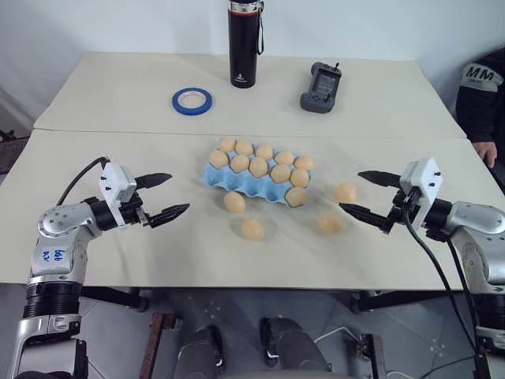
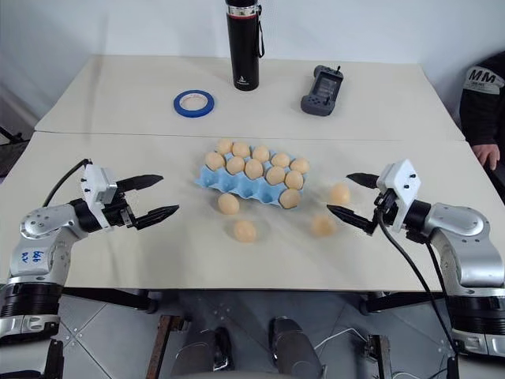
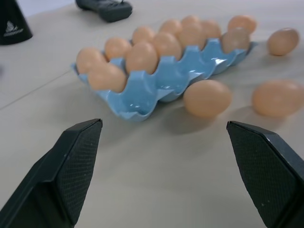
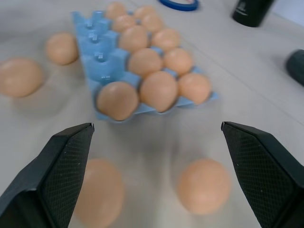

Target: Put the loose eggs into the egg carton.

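Both grippers, left (image 1: 168, 197) and right (image 1: 360, 193), hovered at mid-frame with jaws spread wide and empty, flanking the egg carton (image 1: 237, 181) at centre and four loose eggs (image 1: 252, 229) just below it on the tabletop (image 1: 118, 103), ready to pick.

Head pair looks down; wrist cameras sit low, facing (both) the egg carton (image 3: 156, 80).

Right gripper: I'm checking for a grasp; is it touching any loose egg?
Apart. In the left eye view the right gripper hangs open, higher than the nearest loose egg.
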Motion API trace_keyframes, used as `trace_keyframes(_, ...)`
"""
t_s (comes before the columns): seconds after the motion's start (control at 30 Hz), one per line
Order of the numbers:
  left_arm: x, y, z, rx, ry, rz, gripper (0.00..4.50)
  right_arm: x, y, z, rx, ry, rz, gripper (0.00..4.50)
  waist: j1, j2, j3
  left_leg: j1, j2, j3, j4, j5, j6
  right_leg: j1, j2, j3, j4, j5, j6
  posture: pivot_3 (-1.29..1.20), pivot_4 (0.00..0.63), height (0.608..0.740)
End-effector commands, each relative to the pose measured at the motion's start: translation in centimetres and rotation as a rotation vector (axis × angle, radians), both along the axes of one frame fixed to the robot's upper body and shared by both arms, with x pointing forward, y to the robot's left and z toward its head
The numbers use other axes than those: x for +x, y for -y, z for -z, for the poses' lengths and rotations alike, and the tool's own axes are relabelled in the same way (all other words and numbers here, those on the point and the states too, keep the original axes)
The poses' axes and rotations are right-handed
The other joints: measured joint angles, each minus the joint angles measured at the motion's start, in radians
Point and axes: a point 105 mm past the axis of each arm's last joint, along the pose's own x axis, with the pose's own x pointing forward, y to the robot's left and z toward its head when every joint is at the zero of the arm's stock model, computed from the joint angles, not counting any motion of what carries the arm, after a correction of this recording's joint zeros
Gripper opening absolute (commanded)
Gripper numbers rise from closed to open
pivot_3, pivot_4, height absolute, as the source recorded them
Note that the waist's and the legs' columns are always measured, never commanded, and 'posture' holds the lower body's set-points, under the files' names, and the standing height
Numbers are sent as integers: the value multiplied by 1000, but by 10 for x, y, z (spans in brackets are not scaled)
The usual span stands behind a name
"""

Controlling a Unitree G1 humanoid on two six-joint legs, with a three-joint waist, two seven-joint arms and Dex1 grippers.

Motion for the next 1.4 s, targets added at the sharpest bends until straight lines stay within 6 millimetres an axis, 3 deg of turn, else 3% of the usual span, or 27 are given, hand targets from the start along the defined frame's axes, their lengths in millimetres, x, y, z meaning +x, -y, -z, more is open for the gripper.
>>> trace_keyframes(0.03, -10, -10, -19, -43, 89, 36, 4478, 1, 18, -18, 31, 45, 113, 4500, -1, 0, 0, 0, 0, 0, 0, 0, 0, 0, 0, 0, 0, 0, 0, 0, 150, 740)
trace_keyframes(0.17, -27, -15, -20, -90, 85, 135, 4478, -7, 26, -19, 71, 27, 160, 4500, -2, 0, 0, 0, 0, 0, 0, 0, 0, 0, 0, 0, 0, 0, 0, 0, 150, 740)
trace_keyframes(0.37, -35, -17, -13, -66, 61, 215, 4478, -17, 22, -11, 43, 14, 144, 4500, -3, 0, 0, 0, 0, -1, 0, -1, 2, 0, 0, -1, 0, 0, -1, 0, 150, 740)
trace_keyframes(0.63, -44, -15, -3, -67, 27, 324, 4478, -29, -11, 12, 73, -57, 93, 4500, -4, -1, -1, 0, 0, -2, 0, -2, 3, 1, 0, -1, 0, 0, -1, 0, 150, 740)
trace_keyframes(0.93, -45, -15, -1, -77, 51, 290, 4478, -16, -39, 53, 110, -129, 79, 4500, -4, -1, -1, 0, 0, -2, 0, -2, 4, 1, 0, -2, 0, 0, -1, 0, 150, 740)
trace_keyframes(1.27, -49, -14, -2, -82, 66, 255, 4478, -5, -37, 77, 52, -183, 89, 4500, -3, -1, -1, 0, 0, -2, 0, -2, 4, 1, -1, -2, 0, 0, -1, 0, 150, 740)
trace_keyframes(1.4, -50, -13, -2, -86, 64, 254, 4500, -6, -40, 79, 77, -211, 71, 3549, -4, -1, -1, 0, 0, -2, 0, -2, 4, 1, 0, -2, 0, 0, -1, 0, 150, 740)
